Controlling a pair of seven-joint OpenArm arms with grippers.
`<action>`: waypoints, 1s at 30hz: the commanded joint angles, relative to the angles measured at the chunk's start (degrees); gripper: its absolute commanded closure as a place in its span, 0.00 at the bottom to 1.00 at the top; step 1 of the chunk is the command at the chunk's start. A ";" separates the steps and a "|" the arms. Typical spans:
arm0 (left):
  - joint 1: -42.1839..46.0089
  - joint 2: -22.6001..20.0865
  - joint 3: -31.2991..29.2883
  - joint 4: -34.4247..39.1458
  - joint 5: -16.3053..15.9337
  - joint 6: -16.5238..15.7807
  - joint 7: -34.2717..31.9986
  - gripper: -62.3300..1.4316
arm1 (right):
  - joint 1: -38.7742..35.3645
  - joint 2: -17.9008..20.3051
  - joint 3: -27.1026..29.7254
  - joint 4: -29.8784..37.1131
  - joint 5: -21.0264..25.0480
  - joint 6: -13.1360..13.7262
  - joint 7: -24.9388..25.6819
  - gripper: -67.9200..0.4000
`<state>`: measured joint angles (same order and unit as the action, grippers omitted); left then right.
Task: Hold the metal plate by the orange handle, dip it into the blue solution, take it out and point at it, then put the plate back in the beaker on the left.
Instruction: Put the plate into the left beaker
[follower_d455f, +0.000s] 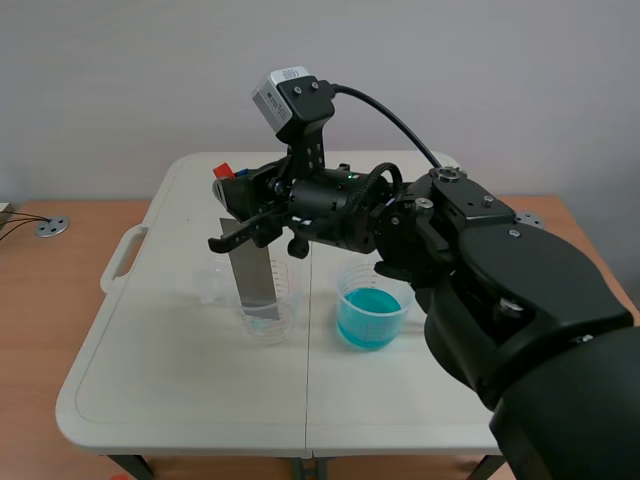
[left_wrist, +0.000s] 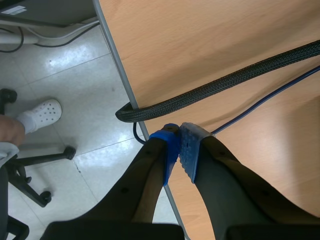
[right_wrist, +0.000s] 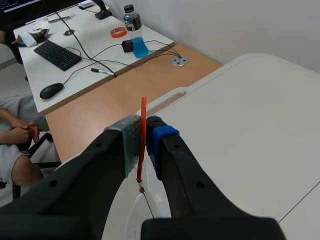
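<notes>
My right gripper (follower_d455f: 235, 185) comes in from the right, past the table's middle, and is shut on the orange handle (follower_d455f: 227, 170). From the handle the grey metal plate (follower_d455f: 255, 270) hangs upright, its lower end inside the clear left beaker (follower_d455f: 283, 320). To the right of it stands the beaker of blue solution (follower_d455f: 372, 318). In the right wrist view the thin orange handle (right_wrist: 143, 107) is pinched between the pads of the right gripper (right_wrist: 143, 131), with the beaker rim (right_wrist: 131, 210) below. My left gripper (left_wrist: 179, 131) is shut on nothing, off the table over a wooden desk edge.
The white folding table (follower_d455f: 180, 380) carries both beakers. Black and blue cables (left_wrist: 215, 87) cross the wooden desk under the left gripper; a chair base (left_wrist: 35, 160) and a person's white shoe (left_wrist: 42, 112) are on the floor. Beyond the table stands a desk with a keyboard (right_wrist: 57, 54) and a bottle (right_wrist: 134, 30).
</notes>
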<state>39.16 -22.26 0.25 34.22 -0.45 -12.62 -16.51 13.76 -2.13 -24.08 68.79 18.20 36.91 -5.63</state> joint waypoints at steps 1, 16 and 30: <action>0.63 -0.50 -0.26 0.24 -0.17 -0.15 -0.33 0.95 | 1.46 -0.44 -0.35 0.61 0.63 0.26 1.95 0.98; 0.63 -0.48 -0.26 0.24 -0.17 -0.17 -0.31 0.95 | 1.42 -0.42 -2.25 -2.62 0.63 0.24 3.02 0.98; 0.66 -0.48 -0.26 0.24 -0.17 -0.17 -0.31 0.95 | 0.96 -0.26 -2.25 -2.75 0.59 0.24 0.72 0.97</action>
<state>39.18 -22.26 0.25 34.22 -0.45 -12.62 -16.51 13.72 -2.22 -26.59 65.82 18.20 36.91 -5.26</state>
